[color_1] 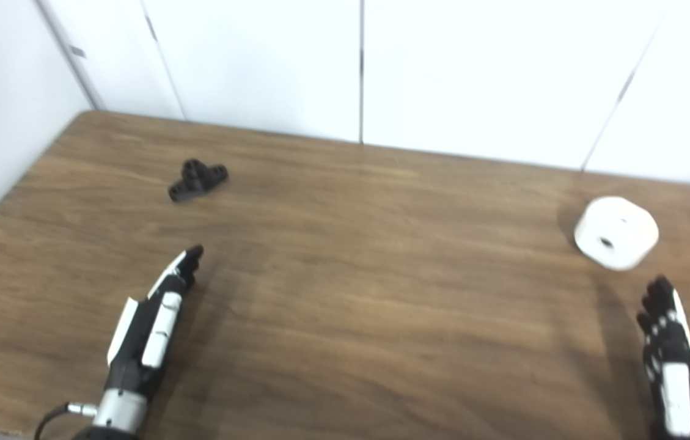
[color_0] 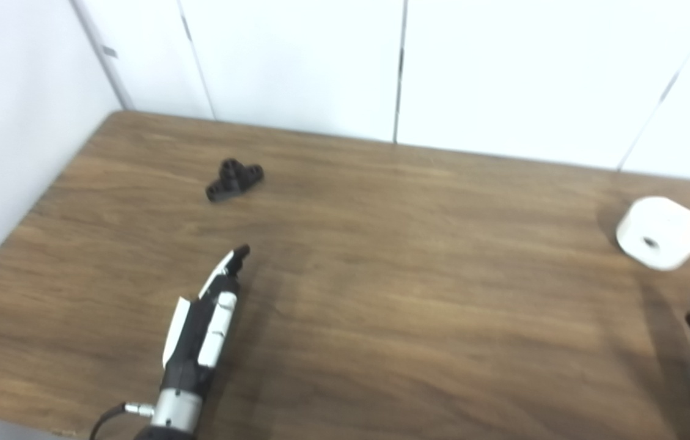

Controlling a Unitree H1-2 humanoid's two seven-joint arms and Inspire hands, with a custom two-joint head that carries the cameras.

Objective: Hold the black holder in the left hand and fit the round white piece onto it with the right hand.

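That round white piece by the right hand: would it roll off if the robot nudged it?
Possibly. The round white piece lies on its round side, hole facing the robot, so a nudge could roll it across the smooth wooden table. It looks rigid, so it should keep its shape when gripped. Its weight can't be judged.

No readable text anywhere in view

We find no letters, numbers, brand marks or signs that we can read on anything here: the black holder, the round white piece, the left hand, the right hand, the wooden table and the white wall panels all show plain surfaces to us, and the soft blur hides any fine print.
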